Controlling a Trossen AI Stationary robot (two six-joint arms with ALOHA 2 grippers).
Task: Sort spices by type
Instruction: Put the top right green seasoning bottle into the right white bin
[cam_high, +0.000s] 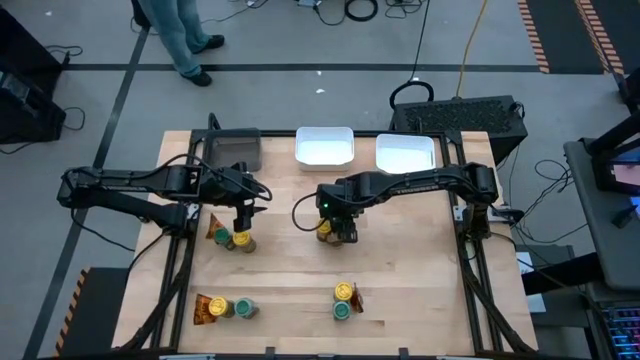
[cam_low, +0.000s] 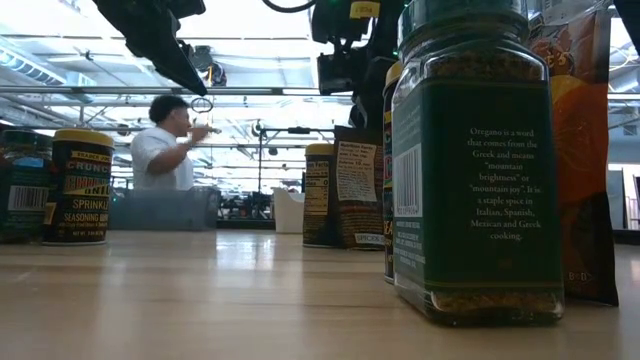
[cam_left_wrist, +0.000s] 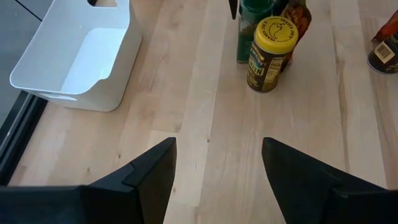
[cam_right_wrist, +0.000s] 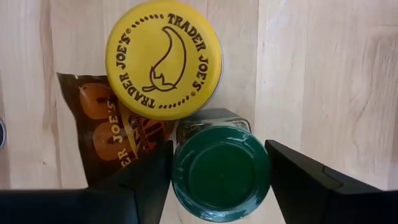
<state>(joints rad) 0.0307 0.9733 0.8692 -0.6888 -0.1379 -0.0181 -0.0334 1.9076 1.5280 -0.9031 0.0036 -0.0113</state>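
Fingers: your right gripper (cam_right_wrist: 219, 180) straddles a green-lidded jar (cam_right_wrist: 221, 172), apart, not clamped | yellow-lidded jar (cam_right_wrist: 164, 59) touching it (packet (cam_right_wrist: 106, 134) beside) | left gripper (cam_left_wrist: 219, 168) spread over bare table (cam_left_wrist: 205, 118)

You have four yellow-lidded jars (cam_high: 343, 292), four green-lidded jars (cam_high: 342, 310) and four orange-brown foil packets (cam_high: 208, 308), one of each in four clusters. The middle cluster can be counted only from the wrist views. You also have three trays: one grey tray (cam_high: 232, 150) and two white trays (cam_high: 325, 145).
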